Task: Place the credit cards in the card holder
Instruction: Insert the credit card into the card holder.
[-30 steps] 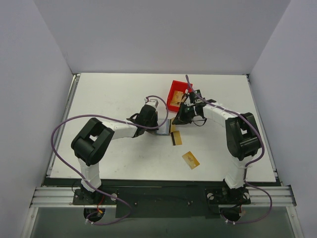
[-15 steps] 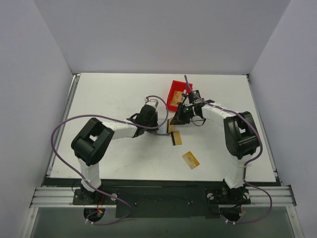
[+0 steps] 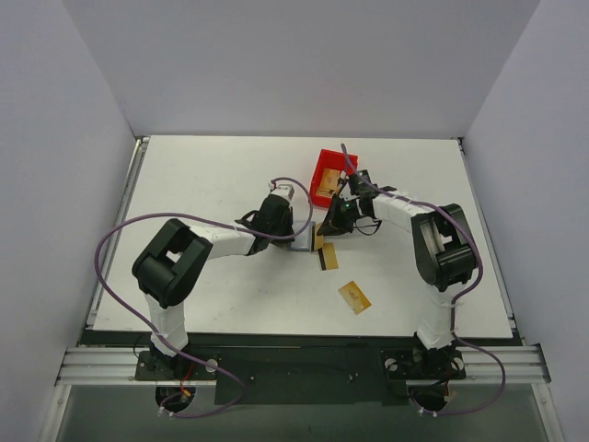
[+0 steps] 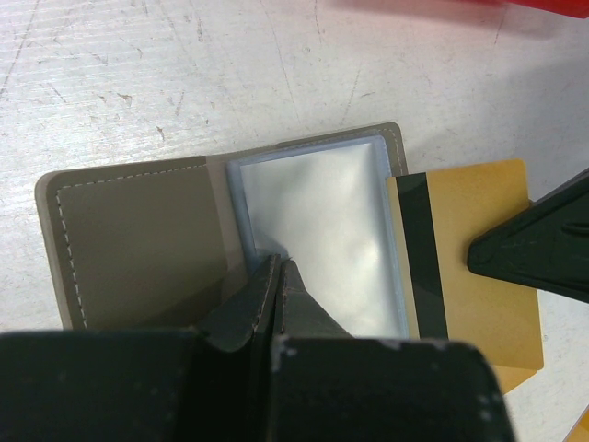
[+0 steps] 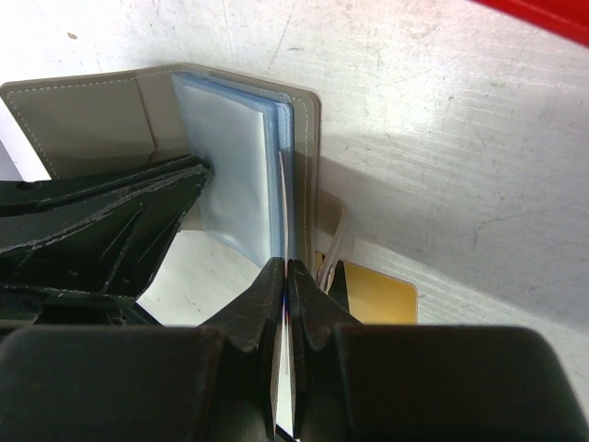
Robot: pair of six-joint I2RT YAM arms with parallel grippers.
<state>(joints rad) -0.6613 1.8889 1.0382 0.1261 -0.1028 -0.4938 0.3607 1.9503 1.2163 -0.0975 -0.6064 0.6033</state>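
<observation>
Grey walls (image 3: pixel 304 64) box in a scuffed white table (image 3: pixel 202 175), and near its middle lies the card holder (image 4: pixel 138 239), opened flat with its grey flap on one side and a bluish clear sleeve on the other. From the holder's left comes the left gripper (image 4: pixel 278 276), clenched, its tips resting on the holder at the fold where flap meets sleeve; whether anything is pinched between them I cannot tell. From the holder's right comes the right gripper (image 5: pixel 285 272), clamped on the first card (image 4: pixel 469 258), a gold card with a black stripe. The striped edge meets the outer edge of the sleeve, and the card appears edge-on between the fingers in the right wrist view. Just beside the holder on its right, partly under the first card, the second card (image 5: pixel 382 296) lies flat on the table. The third card (image 3: pixel 354 296) lies well apart from the holder, towards the arm bases. Beyond the holder, on the far side of the right gripper, stands a red bin (image 3: pixel 322 166).
</observation>
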